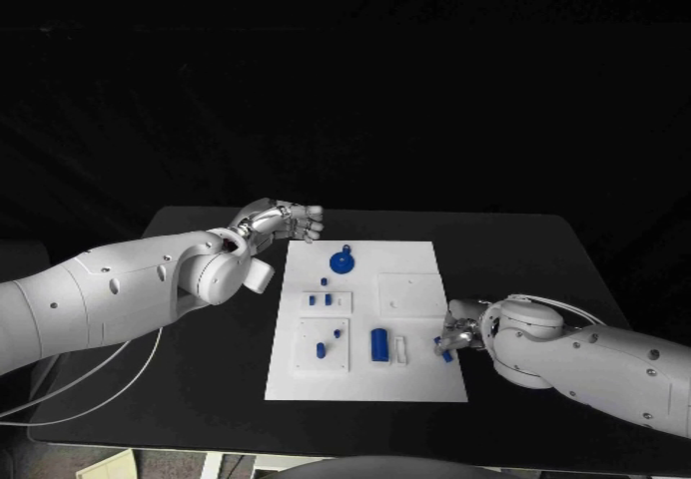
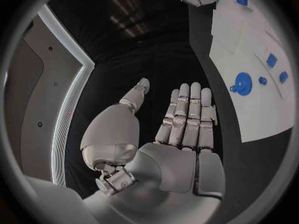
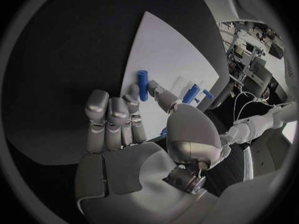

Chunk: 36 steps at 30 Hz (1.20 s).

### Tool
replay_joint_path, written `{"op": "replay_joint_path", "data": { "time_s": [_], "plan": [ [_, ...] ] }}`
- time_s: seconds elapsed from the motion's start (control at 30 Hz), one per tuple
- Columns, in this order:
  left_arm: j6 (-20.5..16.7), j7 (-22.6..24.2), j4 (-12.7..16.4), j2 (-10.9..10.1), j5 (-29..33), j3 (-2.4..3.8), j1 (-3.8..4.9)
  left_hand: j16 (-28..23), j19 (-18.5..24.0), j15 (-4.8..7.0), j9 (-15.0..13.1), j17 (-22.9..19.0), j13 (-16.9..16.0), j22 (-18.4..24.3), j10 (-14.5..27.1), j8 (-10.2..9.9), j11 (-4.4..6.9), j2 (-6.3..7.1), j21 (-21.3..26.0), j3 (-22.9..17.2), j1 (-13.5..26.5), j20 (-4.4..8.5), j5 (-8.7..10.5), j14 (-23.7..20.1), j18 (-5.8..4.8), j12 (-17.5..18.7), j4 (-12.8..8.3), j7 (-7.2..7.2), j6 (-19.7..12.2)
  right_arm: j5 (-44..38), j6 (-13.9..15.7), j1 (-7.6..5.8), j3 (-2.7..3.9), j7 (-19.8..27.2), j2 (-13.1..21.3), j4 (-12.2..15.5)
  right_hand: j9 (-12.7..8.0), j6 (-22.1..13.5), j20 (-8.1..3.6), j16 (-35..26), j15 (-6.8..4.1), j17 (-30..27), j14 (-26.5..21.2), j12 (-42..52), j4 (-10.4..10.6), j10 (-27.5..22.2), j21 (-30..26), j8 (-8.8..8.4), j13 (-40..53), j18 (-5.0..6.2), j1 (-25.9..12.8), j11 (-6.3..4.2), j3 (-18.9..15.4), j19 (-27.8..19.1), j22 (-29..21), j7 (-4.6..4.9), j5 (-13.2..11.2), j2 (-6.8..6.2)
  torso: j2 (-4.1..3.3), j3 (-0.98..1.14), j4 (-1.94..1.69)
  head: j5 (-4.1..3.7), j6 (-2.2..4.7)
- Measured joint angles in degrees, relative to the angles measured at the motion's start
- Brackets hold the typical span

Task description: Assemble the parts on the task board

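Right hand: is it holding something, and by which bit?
The silver right hand pinches a small blue part; which end cannot be told. The silver left hand holds nothing.

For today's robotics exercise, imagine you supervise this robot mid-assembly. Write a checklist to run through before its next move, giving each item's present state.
1. Right hand holds a part: ok, a small blue part sits at its fingers over the task board's right edge.
2. Grip secure: cannot tell, the fingers hide the contact.
3. Left hand free: ok, fingers straight, holding nothing, off the board's far-left corner.
4. Blue cylinder reachable: ok, lying flat, uncovered, near the right hand.
5. Round blue part undisturbed: ok, on the board's far end.
6. Target slot for the held part: cannot tell.
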<state>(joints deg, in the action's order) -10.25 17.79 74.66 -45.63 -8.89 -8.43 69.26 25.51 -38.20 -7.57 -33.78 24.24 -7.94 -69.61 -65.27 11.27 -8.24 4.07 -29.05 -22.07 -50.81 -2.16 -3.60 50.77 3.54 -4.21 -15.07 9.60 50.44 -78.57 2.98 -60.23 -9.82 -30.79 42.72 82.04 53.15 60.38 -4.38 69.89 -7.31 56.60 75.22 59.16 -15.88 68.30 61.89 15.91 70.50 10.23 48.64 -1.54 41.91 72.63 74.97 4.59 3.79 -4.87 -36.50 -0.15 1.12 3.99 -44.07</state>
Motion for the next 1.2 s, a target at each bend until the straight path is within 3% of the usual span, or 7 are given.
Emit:
{"op": "replay_joint_path", "data": {
  "time_s": [0.13, 0.17, 0.2, 0.27, 0.3, 0.67, 1.2],
  "plan": [
    [0.0, 0.0, 0.0, 0.0, 0.0, 0.00, 0.00, 0.0, 0.0, 0.00, 0.0, 0.0, 0.0, 0.0, 0.0, 0.0, 0.00, 0.00, 0.0, 0.0, 0.0, 0.00, 0.00, 0.0, -0.01, 0.0, 0.0, 0.00, 0.0, 4.1, 2.9, 0.38, -0.05, 0.5, 0.7, 0.8, -0.1, 0.0, 0.08, 0.0, 0.02, 0.0, 0.0, 0.0, 0.3, 0.0, 0.0, -0.57, -0.1, 0.02, -0.4, 0.00, -0.2, -0.1, 0.0, 0.01, 0.0, 0.04, 0.00, 0.03, 0.01, 0.08, 0.09],
    [0.0, 0.0, 0.0, 0.0, 0.0, 0.00, 0.00, 0.0, 0.0, 0.00, 0.0, 0.0, 0.0, 0.0, 0.0, 0.0, 0.00, 0.00, 0.0, 0.0, 0.0, 0.00, 0.00, 0.0, -0.02, 0.0, 0.0, 0.00, 0.0, 5.1, 3.6, 0.49, 0.02, 0.7, 0.7, 1.1, -2.5, 0.0, 0.08, 0.0, 0.07, 0.0, -0.1, 0.0, 0.3, 0.0, 0.0, -0.57, -0.1, 0.04, -0.6, -0.02, -0.2, -0.1, 0.0, 0.01, 0.1, -0.20, -0.01, 0.03, 0.02, 0.08, 0.12],
    [0.0, 0.0, 0.0, 0.0, 0.0, 0.00, 0.00, 0.0, 0.0, 0.00, 0.0, 0.0, 0.0, 0.0, 0.0, 0.0, 0.00, 0.00, 0.0, 0.0, 0.0, 0.00, 0.00, 0.0, -0.02, 0.0, 0.0, 0.00, 0.0, 6.4, 4.5, 0.55, 0.12, 0.9, 0.8, 1.3, -7.1, 0.0, 0.08, 0.0, 0.07, 0.0, -0.1, 0.0, 0.3, 0.1, 0.0, -0.45, -0.1, 0.04, -0.8, -0.12, -0.2, -0.1, 0.0, 0.01, 0.2, -0.34, -0.01, 0.03, 0.02, 0.09, 0.13],
    [0.0, 0.0, 0.0, 0.0, 0.0, 0.00, 0.00, 0.0, 0.0, 0.00, 0.0, 0.0, 0.0, 0.0, 0.0, 0.0, 0.00, 0.00, 0.0, 0.0, 0.0, 0.00, 0.00, 0.0, -0.02, 0.0, 0.0, 0.00, 0.0, 8.3, 5.9, 0.52, 0.39, 1.3, 0.8, 1.7, -19.1, 0.0, 0.08, 0.0, 0.07, 0.0, -0.1, 0.0, 0.4, 0.2, 0.0, -0.38, -0.1, 0.33, -0.9, -0.21, -0.1, -0.1, 0.0, 0.05, 0.5, -0.44, 0.00, 0.05, 0.03, 0.09, 0.18],
    [0.0, 0.0, 0.0, 0.0, 0.0, 0.00, 0.00, 0.0, 0.0, 0.00, 0.0, 0.0, 0.0, 0.0, 0.0, 0.0, 0.00, 0.00, 0.0, 0.0, 0.0, 0.00, 0.00, 0.0, -0.02, 0.0, 0.0, 0.00, 0.0, 9.4, 6.7, 0.46, 0.49, 1.5, 0.8, 1.9, -20.5, 0.1, 0.08, 0.0, 0.04, 0.0, 0.0, 0.0, 0.5, 0.2, 0.0, -0.48, -0.1, 0.37, -0.9, -0.21, 0.0, -0.1, 0.0, 0.16, 0.6, -0.49, 0.00, 0.05, 0.03, 0.10, 0.19],
    [0.0, 0.0, 0.1, 0.0, 0.0, 0.00, 0.00, 0.0, 0.0, 0.00, 0.0, 0.1, 0.0, 0.0, 0.0, 0.0, 0.00, 0.00, 0.0, 0.0, 0.0, 0.00, 0.00, 0.0, -0.07, 0.0, 0.0, 0.00, 0.0, 16.4, 11.0, 0.05, 0.95, 2.9, 0.8, 3.3, -20.7, 0.4, 0.09, 0.0, -0.11, -0.1, 0.1, 0.0, 0.7, 0.6, 0.0, -0.28, -0.2, 0.59, -1.4, -0.21, -0.2, -0.1, 0.0, 0.00, 0.9, -1.01, 0.00, 0.03, 0.01, 0.00, 0.25],
    [0.2, -0.1, 0.1, 0.1, 0.0, 0.00, 0.00, 0.0, 0.0, -0.16, 0.0, 0.2, 0.0, -0.1, 0.0, 0.0, 0.00, 0.00, 0.0, 0.0, 0.0, 0.00, 0.00, 0.2, 0.37, 0.0, 0.0, 0.00, 0.0, 21.1, 10.5, 0.06, 0.95, 3.0, -1.0, 3.4, -20.7, 0.5, 0.09, 0.0, -0.02, 0.0, 0.2, 0.0, 1.0, 0.6, 0.0, -0.28, -0.2, 0.65, -2.1, -0.20, -0.6, -0.1, 0.0, -0.09, 0.9, -1.23, 0.00, -0.01, -0.01, 0.05, 0.15]
  ]
}}
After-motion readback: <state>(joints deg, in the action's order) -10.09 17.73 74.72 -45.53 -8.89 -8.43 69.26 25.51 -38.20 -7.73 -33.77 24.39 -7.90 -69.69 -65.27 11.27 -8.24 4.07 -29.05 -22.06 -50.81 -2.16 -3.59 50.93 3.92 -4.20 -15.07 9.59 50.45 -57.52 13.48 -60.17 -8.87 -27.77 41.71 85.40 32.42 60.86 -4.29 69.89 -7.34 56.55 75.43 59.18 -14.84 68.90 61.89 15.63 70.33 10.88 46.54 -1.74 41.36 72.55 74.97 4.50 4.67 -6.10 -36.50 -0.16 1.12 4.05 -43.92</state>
